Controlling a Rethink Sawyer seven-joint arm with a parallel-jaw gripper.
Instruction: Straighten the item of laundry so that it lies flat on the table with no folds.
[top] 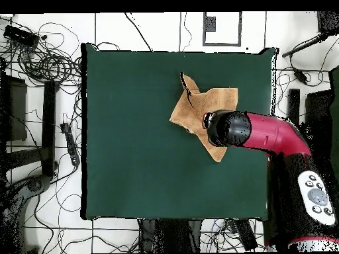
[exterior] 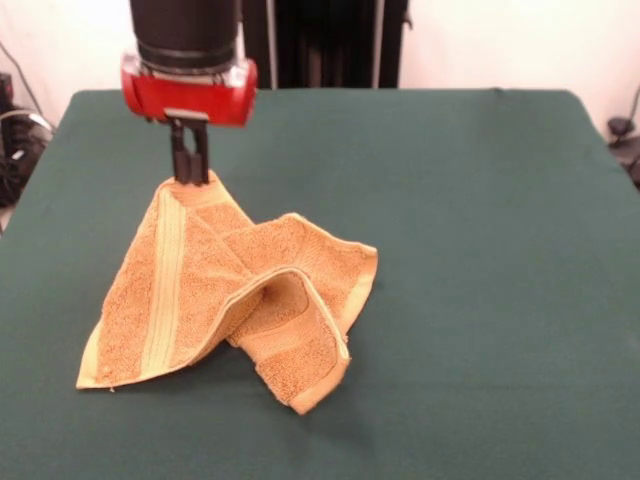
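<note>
The item of laundry (exterior: 215,290) is a golden-orange terry towel, crumpled and folded on the green table (exterior: 480,250). The far corner lies on the table, and my gripper (exterior: 190,175) is shut on nothing, above the cloth. A pale woven band runs down the left flap. The lower part lies folded over itself on the felt. From overhead the towel (top: 195,106) lies just right of the table's (top: 132,145) middle, with the red arm (top: 265,132) covering part of it and hiding the gripper.
Tangled cables (top: 40,59) and dark stands surround the table on the floor. A black post (exterior: 330,40) stands behind the table's far edge.
</note>
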